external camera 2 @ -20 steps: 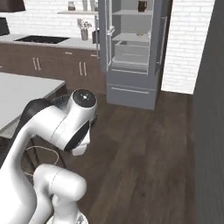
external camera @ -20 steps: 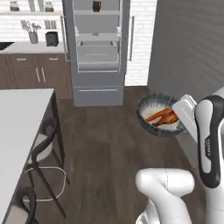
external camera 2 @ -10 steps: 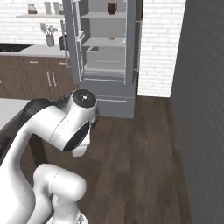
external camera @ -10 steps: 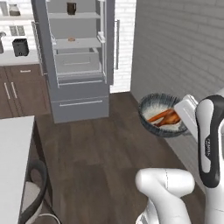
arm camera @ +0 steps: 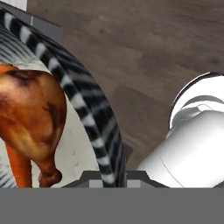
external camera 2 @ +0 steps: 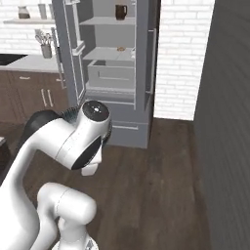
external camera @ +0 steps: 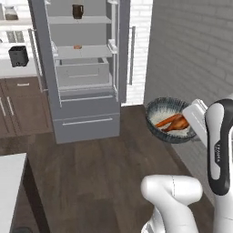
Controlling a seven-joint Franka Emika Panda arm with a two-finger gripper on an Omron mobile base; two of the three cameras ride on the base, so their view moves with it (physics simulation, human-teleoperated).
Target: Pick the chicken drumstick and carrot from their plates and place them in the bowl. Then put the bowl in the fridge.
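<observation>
The bowl (external camera: 169, 119), dark and ribbed with a whitish inside, hangs in the air over the wood floor at the right of the left base view. My gripper (external camera: 190, 122) is shut on its right rim. In it lie the orange carrot (external camera: 164, 121) and the reddish-brown chicken drumstick (external camera: 180, 124). In the hand view, my gripper (arm camera: 114, 178) pinches the striped rim of the bowl (arm camera: 83, 105), with the drumstick (arm camera: 30, 116) and the carrot (arm camera: 19, 168) inside. The fridge (external camera: 84, 123) stands ahead with both doors open, as the right base view also shows the fridge (external camera 2: 124, 128).
The fridge shelves hold a dark mug (external camera: 78, 11) and a small item (external camera: 78, 47). A dark grey wall (external camera: 191, 54) runs close on the right. Brown cabinets with a black toaster (external camera: 18, 55) stand left of the fridge. A white counter corner (external camera: 10, 182) lies at the lower left.
The whole picture has shifted: the base has driven on, and the open fridge now stands nearer and more central. The bowl stays in my gripper, held the same way.
</observation>
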